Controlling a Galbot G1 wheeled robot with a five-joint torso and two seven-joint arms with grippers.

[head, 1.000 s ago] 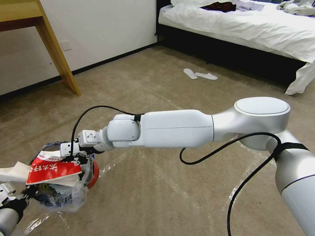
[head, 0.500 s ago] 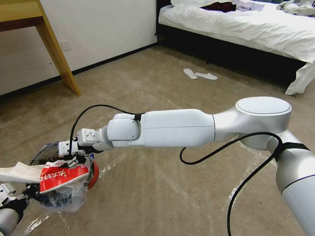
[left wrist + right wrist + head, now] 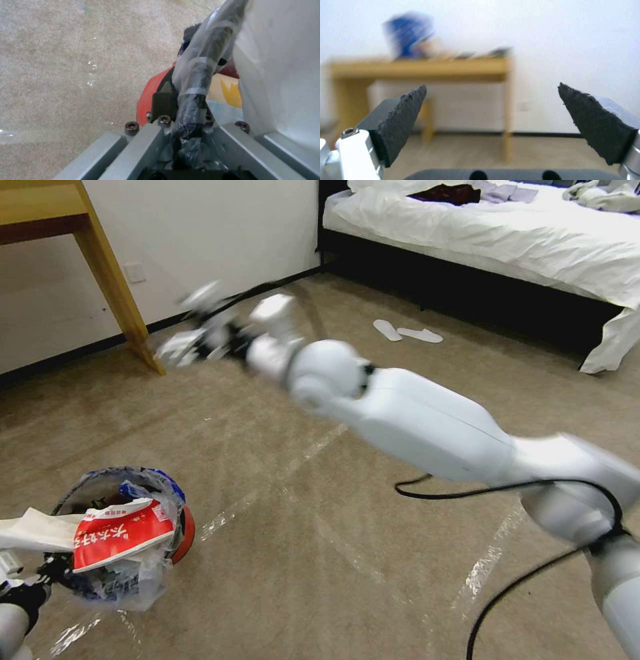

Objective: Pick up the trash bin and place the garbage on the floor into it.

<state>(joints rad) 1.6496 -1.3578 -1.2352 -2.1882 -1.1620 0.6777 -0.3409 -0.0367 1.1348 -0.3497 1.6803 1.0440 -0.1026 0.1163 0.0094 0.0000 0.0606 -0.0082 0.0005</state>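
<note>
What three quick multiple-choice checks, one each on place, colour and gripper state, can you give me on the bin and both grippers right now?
1. Where is the right gripper?
A. Down inside the bin
B. Raised above the carpet, toward the wooden table leg
C. Resting on the bed

2. What colour is the large wrapper lying on top of the trash bin?
A. Red with white characters
B. Green
C. Plain black

3. How is the left gripper?
A. Open, away from the bin
B. Shut on the bin's bag-wrapped rim
C. Holding a slipper

Answers:
1 B: the head view shows the right arm stretched out with its gripper up near the table leg, well clear of the bin.
2 A: the wrapper across the bin mouth is red with white print.
3 B: the left wrist view shows its fingers clamped on the plastic-covered rim.
</note>
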